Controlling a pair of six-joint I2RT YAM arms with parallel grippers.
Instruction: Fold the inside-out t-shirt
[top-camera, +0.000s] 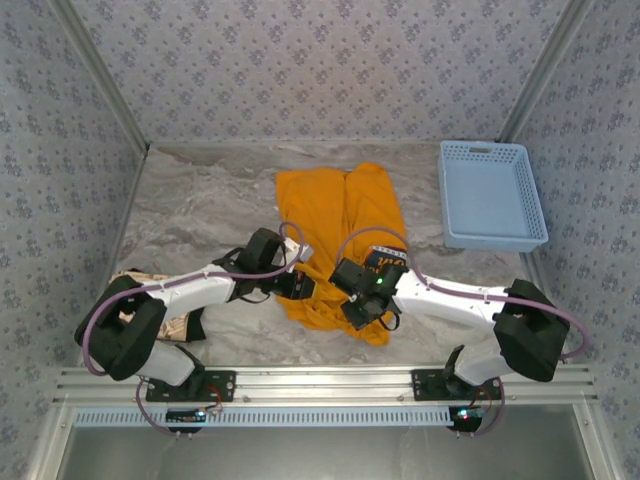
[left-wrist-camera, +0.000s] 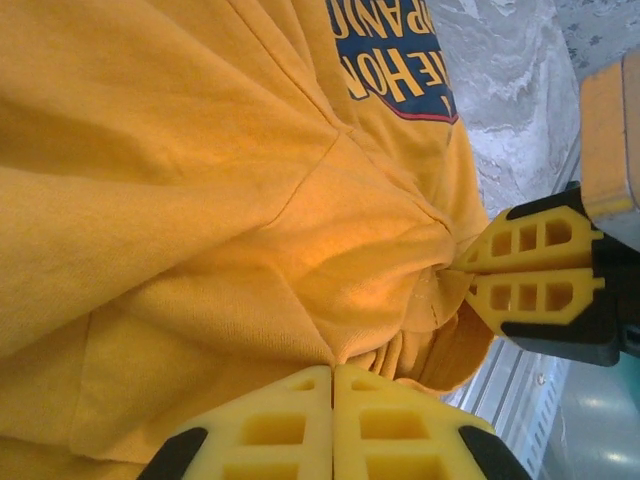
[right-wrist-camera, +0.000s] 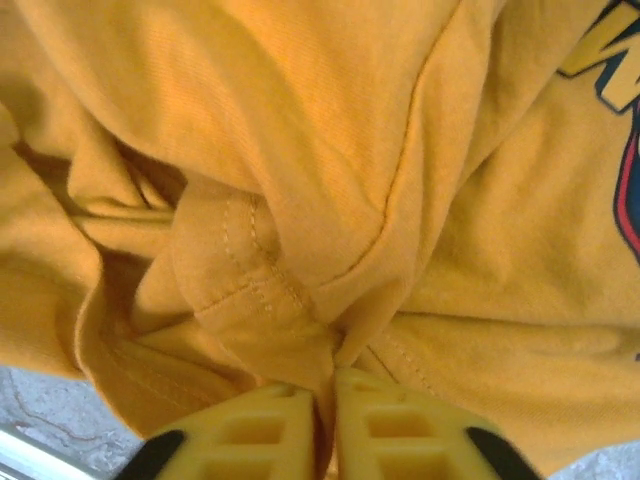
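The orange-yellow inside-out t-shirt (top-camera: 340, 215) lies bunched in the middle of the marble table (top-camera: 200, 210), with a dark printed graphic (top-camera: 385, 258) showing near its right side. My left gripper (top-camera: 303, 287) is shut on a pinch of the shirt's near left part, and folds of the cloth (left-wrist-camera: 250, 200) run into its closed tips (left-wrist-camera: 332, 370). My right gripper (top-camera: 352, 300) is shut on a hemmed fold (right-wrist-camera: 250, 290) at the near right, with cloth squeezed between its fingers (right-wrist-camera: 330, 378). In the left wrist view the right gripper (left-wrist-camera: 470, 272) pinches cloth close by.
A light blue basket (top-camera: 492, 195) stands at the back right of the table. A beige cloth with dark lines (top-camera: 180, 325) lies under my left arm at the near left. Patterned walls close in the table on three sides, and a metal rail (top-camera: 320, 382) runs along the front.
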